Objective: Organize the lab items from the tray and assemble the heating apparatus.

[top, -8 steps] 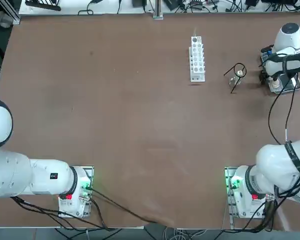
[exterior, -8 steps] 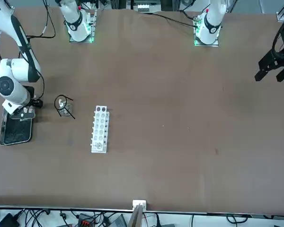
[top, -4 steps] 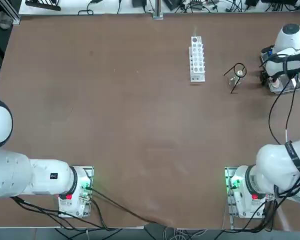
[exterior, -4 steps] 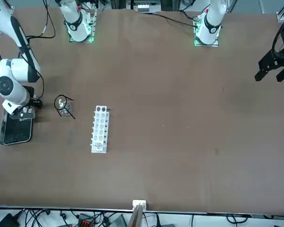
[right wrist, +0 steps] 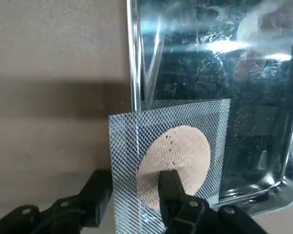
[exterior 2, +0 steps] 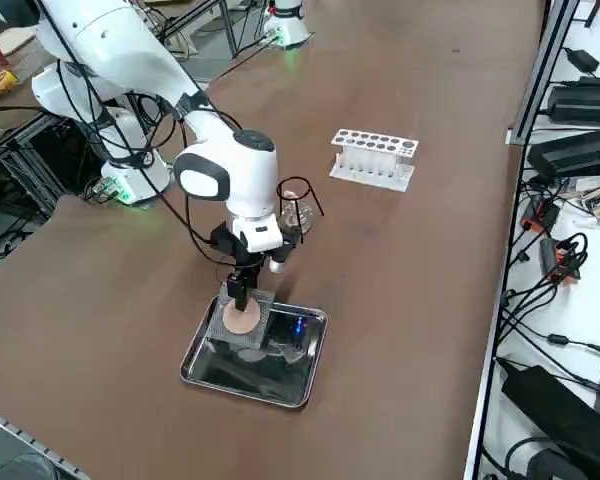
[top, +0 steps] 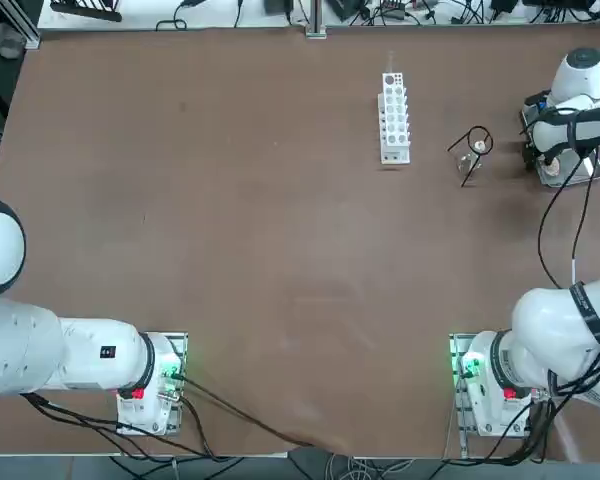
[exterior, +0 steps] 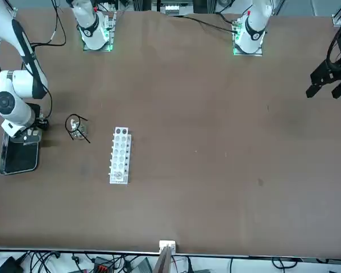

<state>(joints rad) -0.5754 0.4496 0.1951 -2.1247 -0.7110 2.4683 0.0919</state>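
Observation:
My right gripper (right wrist: 132, 183) hangs over the near end of the shiny metal tray (exterior 2: 245, 385), part open over the grey square mesh (right wrist: 185, 141). One finger sits at the mesh's edge, the other on its tan round centre. The mesh (exterior 2: 242, 320) overlaps the tray's rim (right wrist: 133, 58). The black wire ring stand (top: 473, 148) stands on the table between tray and rack, with the small clear glass burner (exterior 2: 298, 213) under its ring. From overhead the gripper (top: 550, 165) hides most of the tray. The front view shows the gripper (exterior: 27, 136) above the tray (exterior: 17, 165).
A white test-tube rack (top: 394, 118) lies beyond the ring stand, also seen in the side view (exterior 2: 374, 157). The table's right edge runs close beside the tray. Cables trail from my right arm over the table.
The fingers have drawn in onto the mesh. My wrist has shifted slightly over the tray's end; ring stand, burner and rack have not moved.

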